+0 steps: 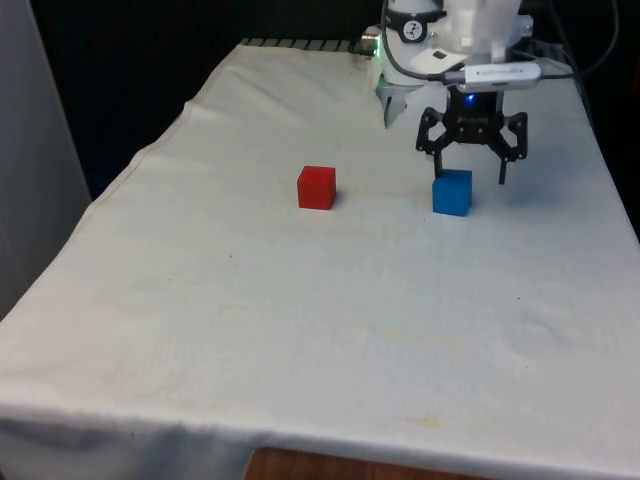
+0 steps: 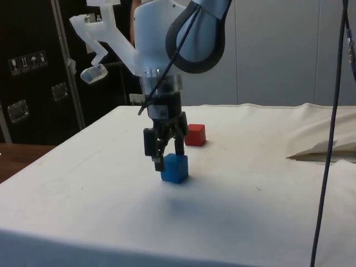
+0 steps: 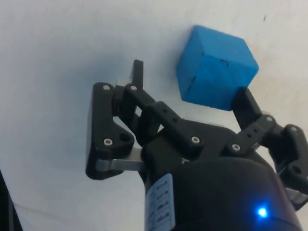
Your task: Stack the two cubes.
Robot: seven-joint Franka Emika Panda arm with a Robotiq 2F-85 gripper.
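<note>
A blue cube (image 1: 452,192) rests on the white cloth at the front view's right. My gripper (image 1: 470,172) hangs open just over it, with the fingers spread wider than the cube. In the side view the gripper (image 2: 168,157) is low, and one fingertip reaches down beside the blue cube (image 2: 175,168). The wrist view puts the blue cube (image 3: 216,67) just beyond the fingertips, close to one finger and apart from the other; the gripper (image 3: 189,82) holds nothing. A red cube (image 1: 316,187) sits alone on the cloth, further toward the front view's left, and lies behind the arm in the side view (image 2: 195,134).
The white cloth (image 1: 300,320) stretches wide toward the near edge. A raised fold of cloth (image 2: 325,150) lies at the side view's right. A thin black cable (image 2: 332,117) hangs down there.
</note>
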